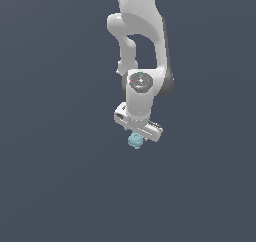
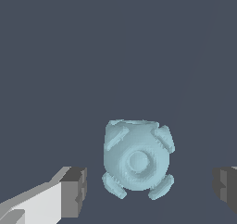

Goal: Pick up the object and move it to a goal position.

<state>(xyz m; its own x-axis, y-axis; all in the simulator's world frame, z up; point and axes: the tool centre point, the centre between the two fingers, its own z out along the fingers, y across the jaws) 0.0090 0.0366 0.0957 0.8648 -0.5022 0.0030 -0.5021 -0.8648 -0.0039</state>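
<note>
In the exterior view the white Panda arm (image 1: 140, 46) reaches down from the top of the picture, its end effector (image 1: 136, 136) pointing at the plain dark slate-grey desk (image 1: 55, 186). The object (image 1: 135, 140), a small pale cyan blob, sits directly under the end effector, near the middle of the scene. Whether it touches the fingers cannot be told from here.

In the wrist view the object (image 2: 137, 159) lies between the two dark grey finger pads (image 2: 74, 191), with clear gaps on both sides. The end effector (image 2: 150, 188) is spread wide and holds nothing.

The object is roundish and knobbly: a smooth domed body with a raised central boss and blunt lugs at its corners, matte and faceted like a coarse mesh. The fingers are flat-faced blocks on glossy white housings.

The likely trouble is the closing step. Pads meeting a lug rather than the body could twist the blob or squeeze it out sideways. It also looks closer to one pad, so that pad may push it first.
</note>
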